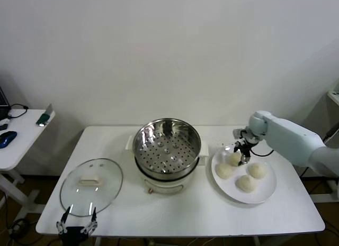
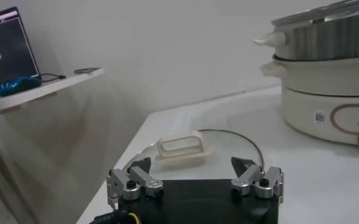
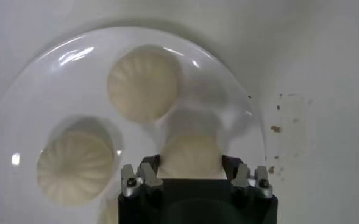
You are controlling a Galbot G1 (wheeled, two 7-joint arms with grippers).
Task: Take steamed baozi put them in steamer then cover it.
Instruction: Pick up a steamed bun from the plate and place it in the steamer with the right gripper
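The steamer (image 1: pixel 167 151) stands uncovered at the middle of the white counter (image 1: pixel 185 214), its perforated tray bare of buns and its cream base facing the near edge. In the left wrist view the steamer (image 2: pixel 325 79) shows side-on, off beyond the lid.

To the steamer's right sits a white plate (image 1: pixel 265 190) carrying 4 baozi. The right gripper (image 1: pixel 242 156) is down over the plate's far-left part, its fingers closed on either side of 1 baozi (image 1: pixel 234 158). From the right wrist camera that baozi (image 3: pixel 190 157) sits between the 2 fingers (image 3: pixel 147 167), which press against its sides; it cannot be told whether it still rests on the plate (image 3: pixel 240 103). 2 more baozi lie apart from it on the plate, 1 (image 3: pixel 144 82) farther out and 1 (image 3: pixel 75 167) to the side, both with pleated tops. In the head view the other 3 baozi lie near the plate's middle: 1 (image 1: pixel 224 171) just beside the gripped one, 1 (image 1: pixel 258 170) to the right, 1 (image 1: pixel 245 183) nearest the front.

The cover (image 1: pixel 91 185) lies flat on the counter left of the steamer, handle (image 2: pixel 182 148) up. The left gripper (image 1: pixel 78 225) hangs at the counter's near edge just in front of the cover, its jaws spread wide and holding nothing.
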